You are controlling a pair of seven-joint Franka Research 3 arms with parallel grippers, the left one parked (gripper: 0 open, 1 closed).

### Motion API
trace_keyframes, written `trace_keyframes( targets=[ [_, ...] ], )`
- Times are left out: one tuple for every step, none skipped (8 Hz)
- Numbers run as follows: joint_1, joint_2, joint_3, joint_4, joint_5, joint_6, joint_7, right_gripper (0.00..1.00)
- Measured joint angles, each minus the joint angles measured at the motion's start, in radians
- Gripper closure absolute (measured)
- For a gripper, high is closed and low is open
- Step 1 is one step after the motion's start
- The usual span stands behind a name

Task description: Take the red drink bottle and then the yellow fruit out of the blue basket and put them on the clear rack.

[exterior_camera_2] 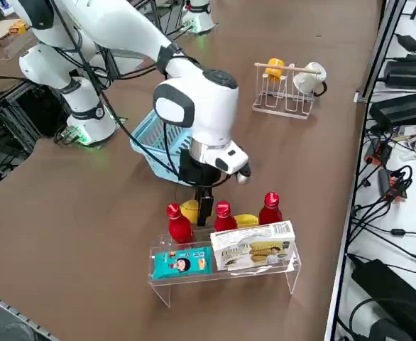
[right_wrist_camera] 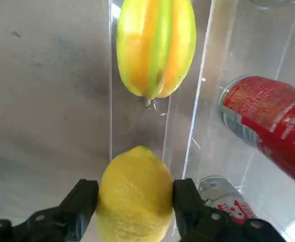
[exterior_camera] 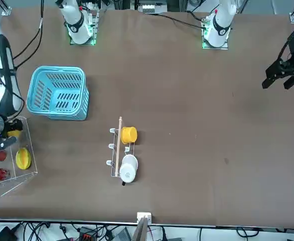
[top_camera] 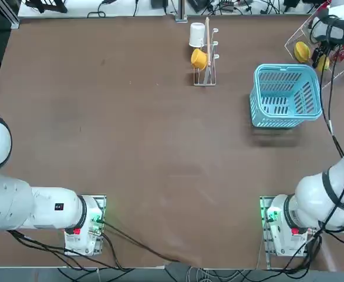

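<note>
Brown tabletop (top_camera: 131, 135) fills the top view, w/ cables along the far edge. Blue basket (top_camera: 285, 96) sits right of centre, nothing showing inside. A thin cup stand (top_camera: 207, 56) holds a white cup (top_camera: 197, 34) and a yellow cup (top_camera: 199, 59). Far right corner: clear rack (top_camera: 304, 32), right arm's wrist over it.

Front view: same brown surface, cords below the near edge. Basket (exterior_camera: 58, 92) at left, rack (exterior_camera: 17, 170) just beyond it at the frame edge, a ridged yellow-green fruit (exterior_camera: 22, 158) lying on it.

Right side view: bench w/ power gear and cables on the right. Right gripper (exterior_camera_2: 204, 211) points down into the rack (exterior_camera_2: 222, 266), right at the yellow fruit (exterior_camera_2: 190, 210). 3 red bottles (exterior_camera_2: 224, 217) stand in a row there; 2 packets lean on the front tier.

Wrist view: fingers (right_wrist_camera: 82, 201) set wide, 1 each side of the yellow fruit (right_wrist_camera: 135, 194), pressed to its skin – it's clamped. Past it lies the ridged fruit (right_wrist_camera: 156, 48); the red drink bottle (right_wrist_camera: 273, 123) is beside, behind a clear wall.
</note>
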Motion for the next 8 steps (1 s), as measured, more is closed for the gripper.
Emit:
trace_keyframes(
  targets=[
    [0.001, 0.000, 0.000, -0.020, -0.004, 0.018, 0.006, 0.15],
    [0.002, 0.000, 0.000, -0.037, -0.021, 0.032, 0.010, 0.15],
    [0.002, 0.001, 0.000, -0.047, -0.057, 0.043, 0.016, 0.15],
    [0.002, 0.001, -0.001, -0.055, -0.085, 0.056, 0.022, 0.15],
    [0.001, 0.001, -0.001, -0.061, -0.095, 0.064, 0.022, 0.15],
    [0.001, 0.002, -0.001, -0.065, -0.098, 0.066, 0.023, 0.15],
    [0.001, 0.005, -0.001, -0.068, -0.102, 0.067, 0.023, 0.15],
    [0.001, 0.011, -0.001, -0.069, -0.119, 0.068, 0.023, 0.15]
  ],
)
